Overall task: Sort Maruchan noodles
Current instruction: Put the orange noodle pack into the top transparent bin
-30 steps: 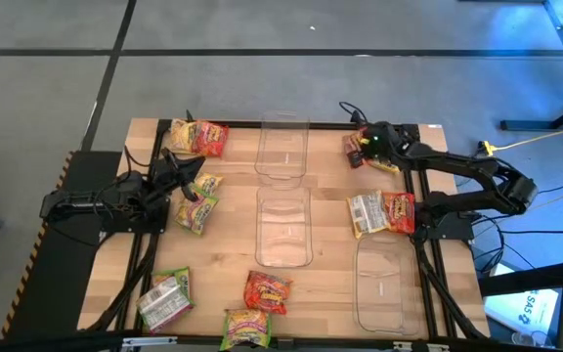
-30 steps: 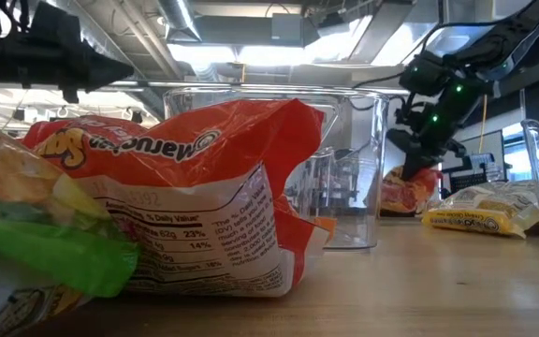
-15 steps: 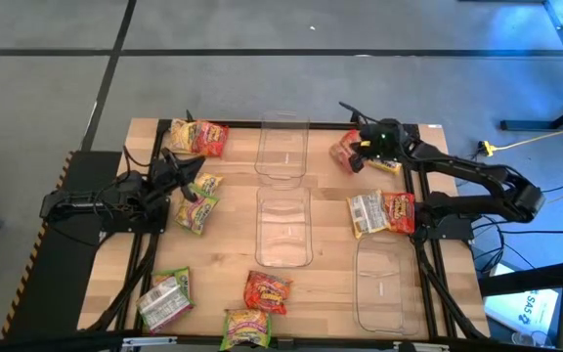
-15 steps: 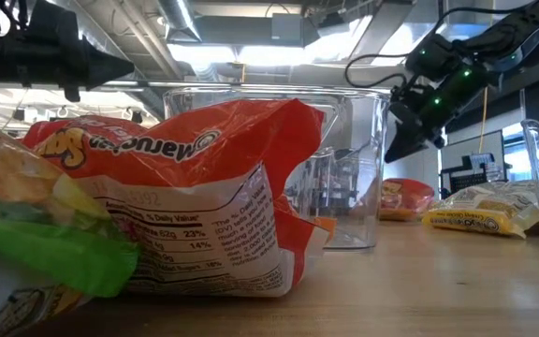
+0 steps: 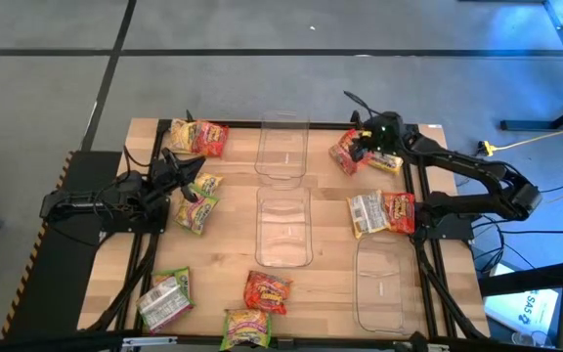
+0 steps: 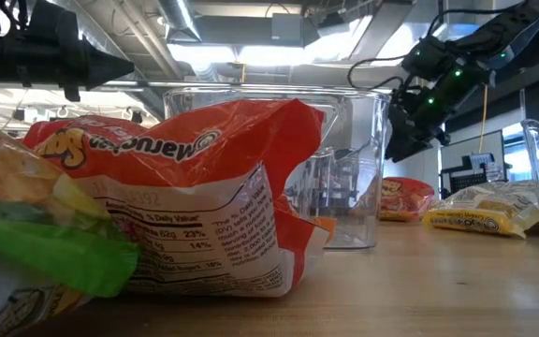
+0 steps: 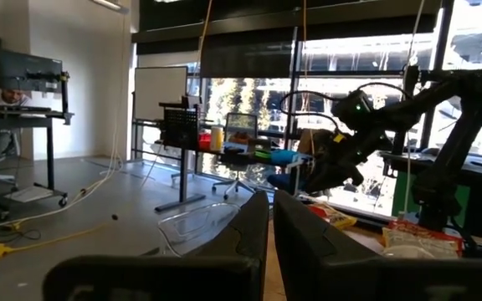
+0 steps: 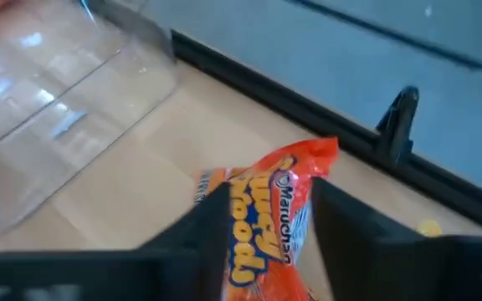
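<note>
Maruchan noodle packets in red, yellow and green wrappers lie scattered flat on the wooden table. My right gripper (image 5: 361,147) is open near the far right corner. It hangs clear above a red packet (image 5: 345,154) that lies flat on the table (image 6: 406,198). In the right wrist view this red packet (image 8: 274,221) shows between and beyond the spread fingers. A yellow packet (image 5: 385,162) lies just right of it. My left gripper (image 5: 190,182) is shut and hovers at the left side, over two yellow-green packets (image 5: 196,203).
Three clear bins stand on the table: far middle (image 5: 281,147), centre (image 5: 283,227), near right (image 5: 381,284). More packets lie at the far left (image 5: 198,138), the right (image 5: 381,212) and the near edge (image 5: 164,298) (image 5: 267,291) (image 5: 247,328). Black rails edge the table.
My right gripper has risen from the red packet and moved slightly toward the far edge. The packet has shifted a little toward the table's left and now lies free on the wood. The left arm has kept still.
</note>
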`<move>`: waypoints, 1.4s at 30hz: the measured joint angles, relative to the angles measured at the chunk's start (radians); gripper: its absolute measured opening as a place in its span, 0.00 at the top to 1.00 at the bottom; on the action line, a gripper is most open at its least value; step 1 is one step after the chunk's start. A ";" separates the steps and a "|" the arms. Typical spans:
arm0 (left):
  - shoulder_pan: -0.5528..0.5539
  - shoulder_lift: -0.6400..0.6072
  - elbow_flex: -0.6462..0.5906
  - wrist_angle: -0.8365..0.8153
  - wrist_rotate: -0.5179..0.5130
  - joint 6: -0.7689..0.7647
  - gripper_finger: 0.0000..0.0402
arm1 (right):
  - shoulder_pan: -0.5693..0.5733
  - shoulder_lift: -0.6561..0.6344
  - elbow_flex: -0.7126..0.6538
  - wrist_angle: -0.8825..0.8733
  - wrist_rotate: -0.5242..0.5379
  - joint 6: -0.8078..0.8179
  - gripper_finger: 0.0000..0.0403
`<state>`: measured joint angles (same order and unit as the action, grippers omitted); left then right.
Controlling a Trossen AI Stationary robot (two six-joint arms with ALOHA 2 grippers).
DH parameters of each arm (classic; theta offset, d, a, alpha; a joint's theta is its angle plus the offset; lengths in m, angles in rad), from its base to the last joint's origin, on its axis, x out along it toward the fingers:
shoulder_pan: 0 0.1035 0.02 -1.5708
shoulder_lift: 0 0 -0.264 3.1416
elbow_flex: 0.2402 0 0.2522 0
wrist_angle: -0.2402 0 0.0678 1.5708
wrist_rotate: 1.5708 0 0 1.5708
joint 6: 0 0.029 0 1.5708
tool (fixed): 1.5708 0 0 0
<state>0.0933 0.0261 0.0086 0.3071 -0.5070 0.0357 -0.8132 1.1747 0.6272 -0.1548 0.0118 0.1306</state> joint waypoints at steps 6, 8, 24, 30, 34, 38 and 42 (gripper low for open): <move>0.000 0.000 0.000 -0.004 0.000 0.000 0.96 | -0.112 0.104 0.053 -0.083 -0.092 0.023 0.32; 0.000 0.000 0.000 -0.007 0.000 0.000 0.96 | -0.136 0.141 0.059 -0.081 -0.204 0.021 0.26; 0.000 0.000 0.000 -0.029 0.002 -0.007 0.96 | -0.162 0.328 0.068 -0.070 -0.288 0.000 0.24; 0.000 0.000 0.000 -0.029 0.002 -0.007 0.96 | -0.162 0.351 0.068 -0.066 -0.347 -0.006 0.39; 0.000 0.000 0.000 -0.029 0.002 -0.007 0.96 | -0.162 0.350 0.068 -0.067 -0.359 -0.024 0.54; 0.000 0.000 0.000 -0.029 0.003 -0.008 0.96 | -0.162 0.348 0.069 -0.058 -0.366 -0.041 0.69; 0.000 0.000 0.000 -0.029 0.003 -0.007 0.96 | -0.162 0.341 0.068 -0.045 -0.379 -0.059 0.80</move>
<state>0.0933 0.0261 0.0086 0.2779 -0.5041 0.0285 -0.9749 1.5153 0.6954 -0.2002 -0.3677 0.0711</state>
